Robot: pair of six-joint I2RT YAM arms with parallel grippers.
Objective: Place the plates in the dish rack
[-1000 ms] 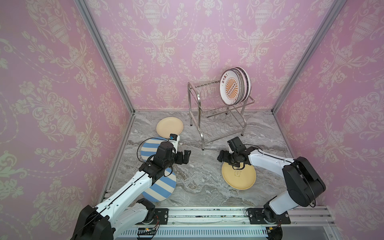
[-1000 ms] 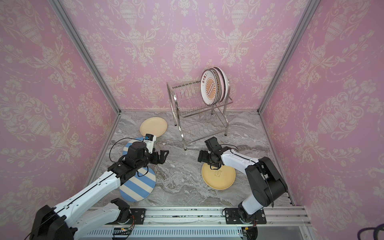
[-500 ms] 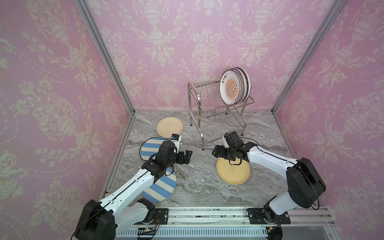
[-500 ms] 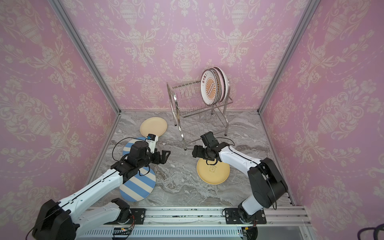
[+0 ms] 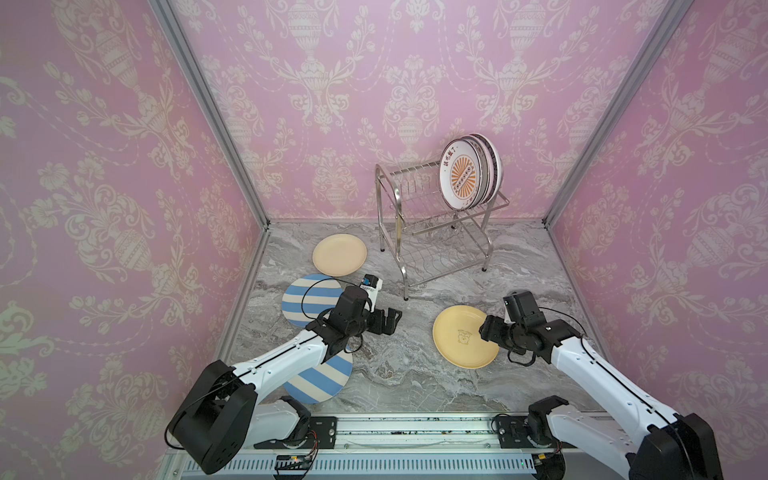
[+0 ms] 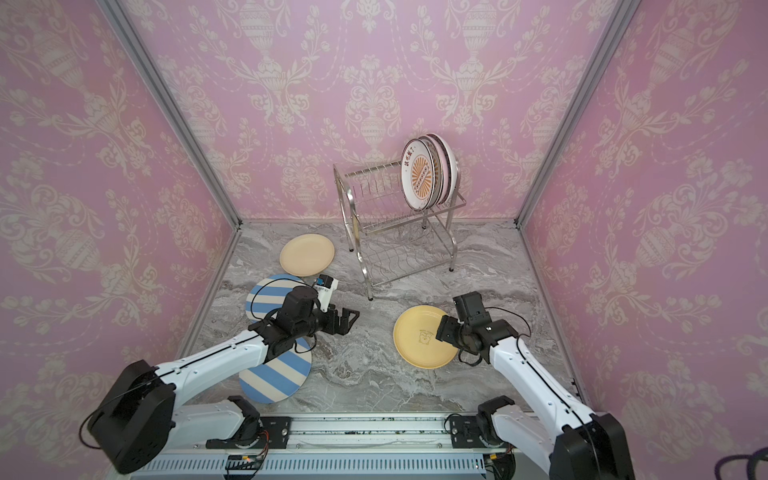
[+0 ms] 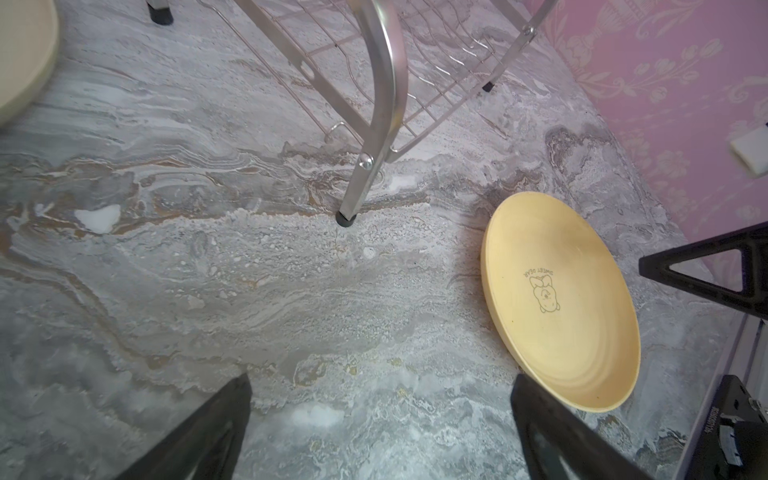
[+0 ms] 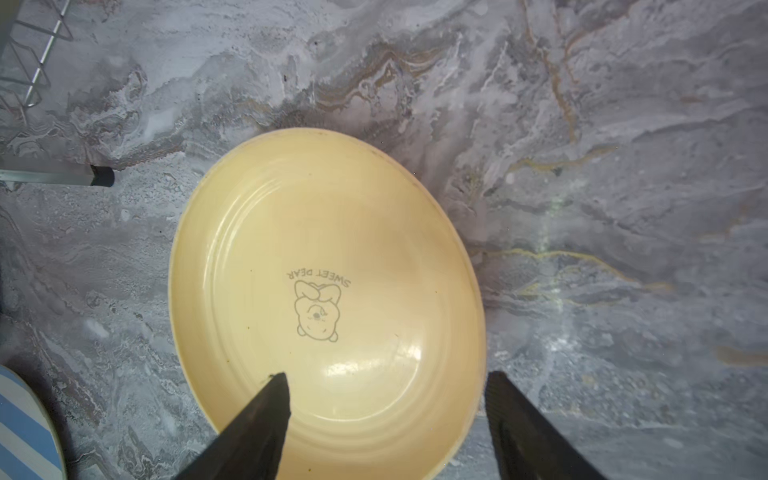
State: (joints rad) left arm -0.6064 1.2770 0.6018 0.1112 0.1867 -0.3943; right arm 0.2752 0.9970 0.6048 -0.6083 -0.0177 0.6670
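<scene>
The right gripper (image 8: 386, 376) sits low over the yellow plate (image 8: 324, 249) printed with a bear. Its jaws are apart and straddle the near rim, one finger over the plate's well and the other outside it above the marble table (image 8: 623, 208), not closed on anything. The left gripper (image 7: 382, 376) is wide open and empty above bare marble. Two striped plates (image 5: 307, 299) lie behind it, under its arm, and a cream plate (image 5: 339, 254) lies off to its side. Beyond both grippers stands the dish rack (image 5: 436, 249). A sunburst plate (image 5: 461, 174) stands upright in its upper tier with other plates behind it.
</scene>
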